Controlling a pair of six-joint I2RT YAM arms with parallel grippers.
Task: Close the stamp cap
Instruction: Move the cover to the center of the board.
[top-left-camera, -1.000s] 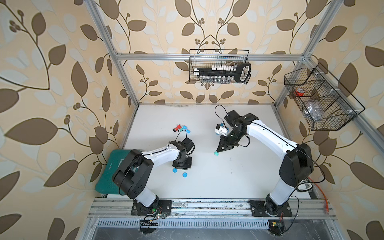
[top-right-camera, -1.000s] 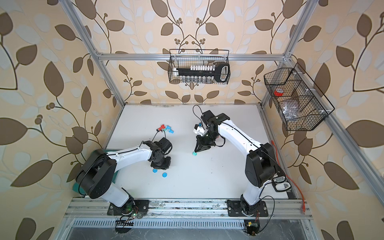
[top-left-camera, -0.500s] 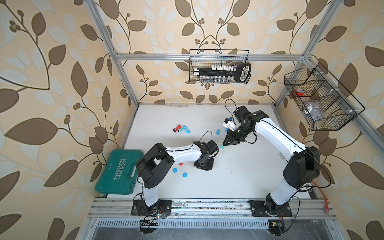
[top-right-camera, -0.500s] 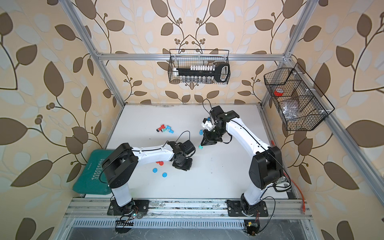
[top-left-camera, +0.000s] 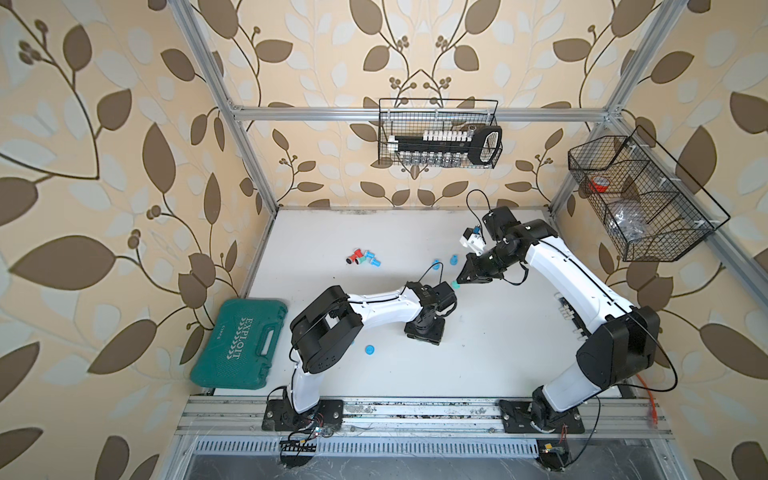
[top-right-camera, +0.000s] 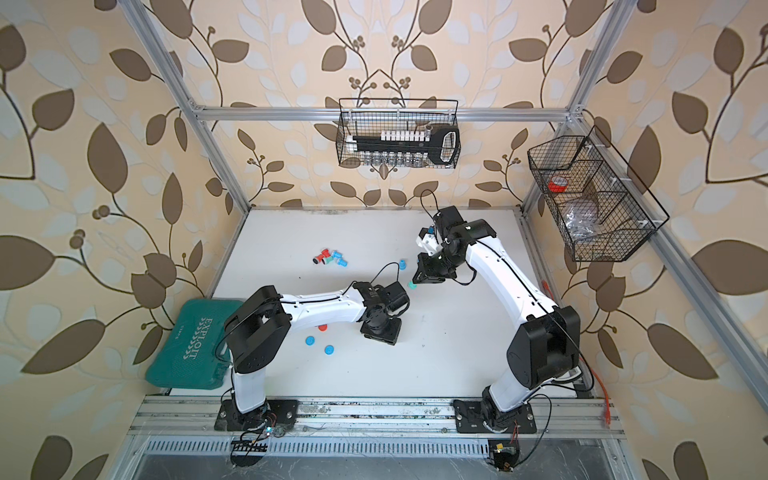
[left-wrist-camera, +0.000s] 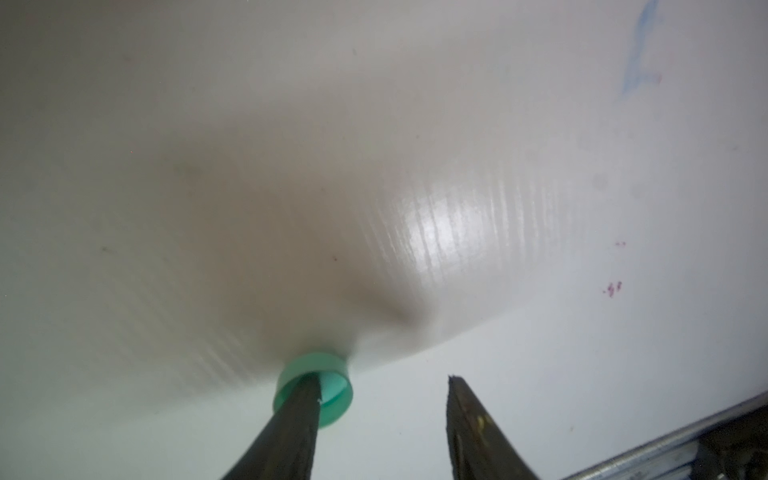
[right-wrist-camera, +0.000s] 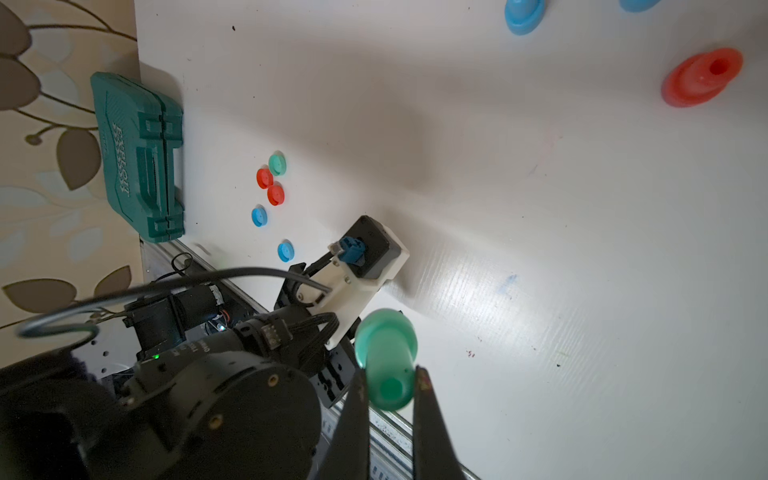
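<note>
Green stamp (right-wrist-camera: 384, 336): pinched at its narrow end in your right pincer (right-wrist-camera: 390, 369), over the desk (top-left-camera: 498, 353), just beside the left arm (top-left-camera: 386, 309).
Green cap (left-wrist-camera: 334, 374): right against one finger (left-wrist-camera: 291, 424) of your left pincer (left-wrist-camera: 380, 377).
Left pincer: jaws parted, nothing gripped between them.

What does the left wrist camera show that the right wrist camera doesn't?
Only the left wrist view: the left gripper, jaws apart, one finger in front of a small round green plastic cap. Only the right wrist view: the right gripper shut on a green plastic stamp, loose round plastic caps, a green plastic tool case. Both: the white tabletop.
</note>
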